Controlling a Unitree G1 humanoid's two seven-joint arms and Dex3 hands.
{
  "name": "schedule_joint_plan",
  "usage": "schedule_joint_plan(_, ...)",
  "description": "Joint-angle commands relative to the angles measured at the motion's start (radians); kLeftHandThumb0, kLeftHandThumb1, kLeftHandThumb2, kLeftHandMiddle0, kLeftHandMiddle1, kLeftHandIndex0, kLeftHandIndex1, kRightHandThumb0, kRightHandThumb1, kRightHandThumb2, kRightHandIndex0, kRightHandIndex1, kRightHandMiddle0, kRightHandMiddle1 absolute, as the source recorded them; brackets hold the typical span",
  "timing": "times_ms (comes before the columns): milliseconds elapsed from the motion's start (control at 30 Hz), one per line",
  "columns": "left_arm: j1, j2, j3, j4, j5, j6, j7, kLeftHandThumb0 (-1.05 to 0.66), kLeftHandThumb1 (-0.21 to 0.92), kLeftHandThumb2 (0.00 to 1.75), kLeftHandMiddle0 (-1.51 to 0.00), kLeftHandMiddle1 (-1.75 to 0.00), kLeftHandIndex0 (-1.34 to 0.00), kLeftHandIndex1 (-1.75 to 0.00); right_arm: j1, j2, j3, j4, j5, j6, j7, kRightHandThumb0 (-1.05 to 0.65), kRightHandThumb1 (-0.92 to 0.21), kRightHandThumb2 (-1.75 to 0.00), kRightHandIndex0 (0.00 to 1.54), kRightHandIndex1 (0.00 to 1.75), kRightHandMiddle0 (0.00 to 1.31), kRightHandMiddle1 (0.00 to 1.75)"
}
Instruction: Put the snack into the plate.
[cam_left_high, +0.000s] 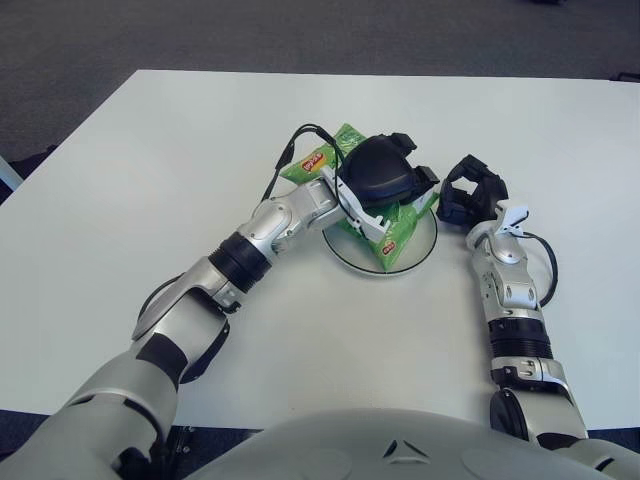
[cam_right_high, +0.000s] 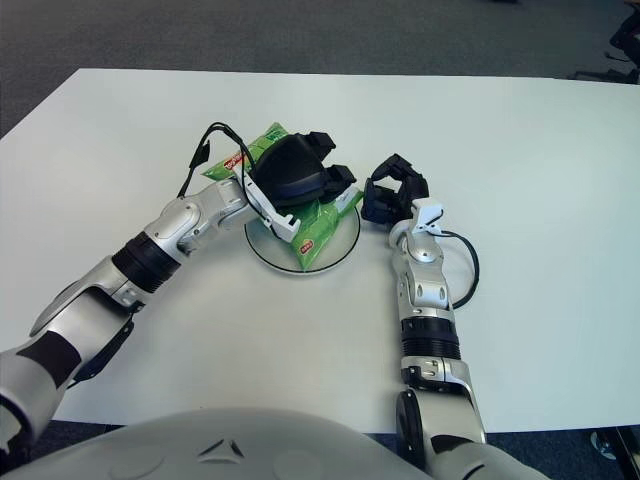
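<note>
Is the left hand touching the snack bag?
Touching. In the left eye view the left hand lies on top of the green snack bag over the plate, no gap showing. The right hand shows beside the plate.

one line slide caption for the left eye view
Left hand over green snack bag on the plate; right hand beside the plate.

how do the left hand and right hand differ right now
The left hand is over the plate, on top of the green snack bag; the right hand shows beside the plate's right rim, over bare table. The left hand's fingers are pressed around the bag; the right hand's are curled and hold nothing. The left arm reaches across the table; the right forearm points straight ahead. Both hands are black.
</note>
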Motion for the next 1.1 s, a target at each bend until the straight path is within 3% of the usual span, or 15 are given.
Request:
schedule_joint_plan(0,0.057,-0.013,-0.049,-0.003,0.061,0.027,0.038,0.54,0.13,1.54,-0.76,-1.75,-0.95,-1.75,0.073,0.039,-0.001,0.028,-0.003,0.048,-0.029,-0.50,-0.25,-1.39,1.24,1.75,0.67,1.75)
schedule_joint_plan(167,0.080,-0.018,-0.071,-0.018,0.099,0.050,0.084,0.54,0.13,1.54,-0.76,-1.75,-0.96,-1.75,0.067,0.035,0.009,0.030,-0.035,0.071,-0.078,-0.51,-0.24,-1.41,1.24,1.75,0.68,1.75)
schedule_joint_plan(400,0.107,0.013,-0.083,-0.157,0.124,0.063,-0.016,0.54,0.14,1.53,-0.76,-1.75,-0.95,-1.75,0.061,0.011,0.038,0.044,-0.081,0.055,-0.081,-0.52,-0.23,-1.42,1.25,1.75,0.69,1.75)
schedule_joint_plan(667,0.099,0.039,-0.099,-0.191,0.170,0.052,-0.048,0.53,0.16,1.51,-0.74,-1.75,-0.90,-1.75,0.058,0.008,0.041,0.057,-0.096,0.031,-0.080,-0.52,-0.23,-1.43,1.24,1.75,0.69,1.75)
schedule_joint_plan(733,0.100,0.052,-0.105,-0.203,0.188,0.045,-0.056,0.21,0.07,1.58,-0.81,-1.75,-0.77,-1.65,0.056,0.009,0.040,0.064,-0.101,0.024,-0.087,-0.52,-0.23,-1.43,1.24,1.75,0.69,1.75)
schedule_joint_plan(867,0.113,0.061,-0.105,-0.213,0.187,0.043,-0.077,0.04,0.25,1.39,-0.57,-1.75,-0.55,-1.72,0.052,0.012,0.036,0.078,-0.105,0.015,-0.099,-0.52,-0.21,-1.44,1.24,1.75,0.70,1.75)
schedule_joint_plan(1067,0.156,0.070,-0.065,-0.286,0.120,0.054,-0.173,0.00,0.41,1.21,-0.43,-1.75,-0.42,-1.73,0.032,0.008,0.022,0.123,-0.102,0.006,-0.105,-0.53,-0.19,-1.48,1.26,1.75,0.72,1.75)
